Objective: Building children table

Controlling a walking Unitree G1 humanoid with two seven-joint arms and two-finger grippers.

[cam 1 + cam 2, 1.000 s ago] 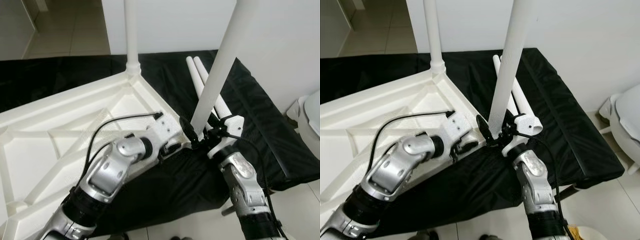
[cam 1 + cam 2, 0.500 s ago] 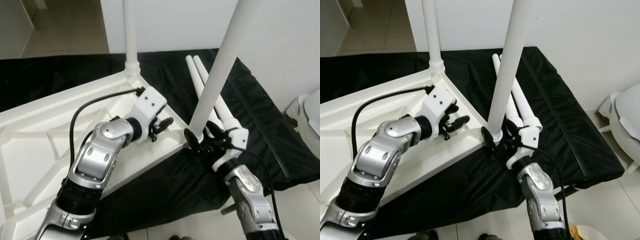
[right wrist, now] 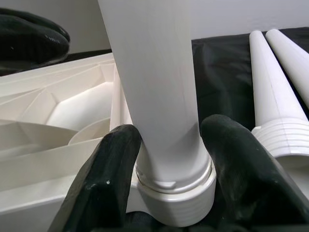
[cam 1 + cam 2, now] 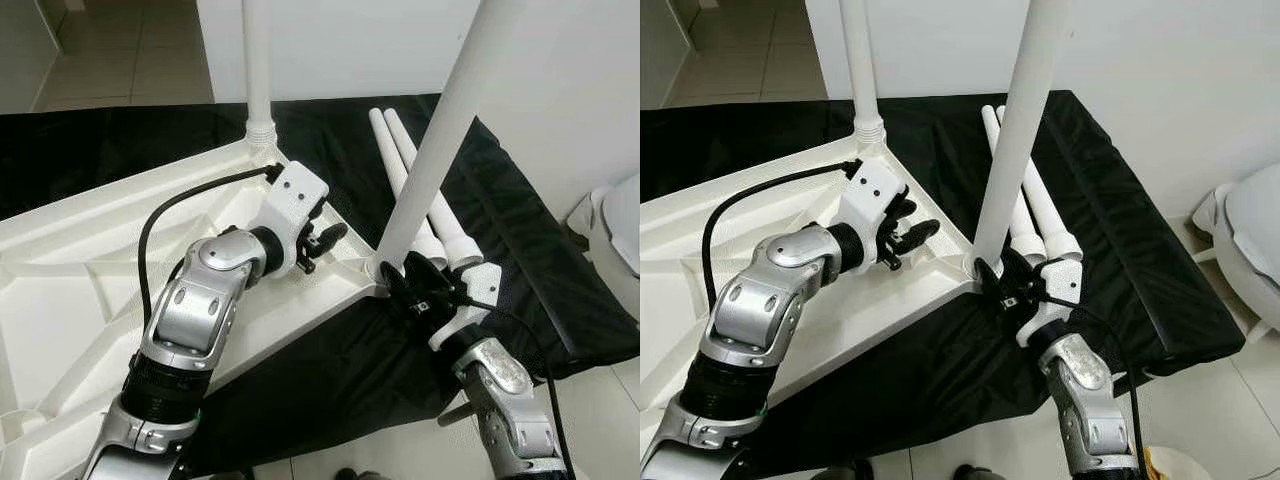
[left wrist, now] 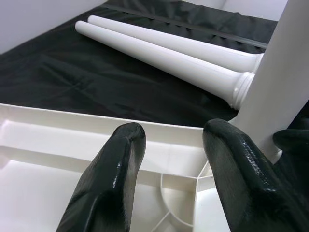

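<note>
head eyes look down from above, wrist views sit close, all share the upright table leg

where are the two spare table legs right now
The two spare legs lie side by side on the black cloth, just right of the upright leg that the right gripper grips.

A black cloth covered the low surface, running from near to far; a white wall stood behind; pale floor tiles lay far left; a white rounded object sat at the right.
</note>
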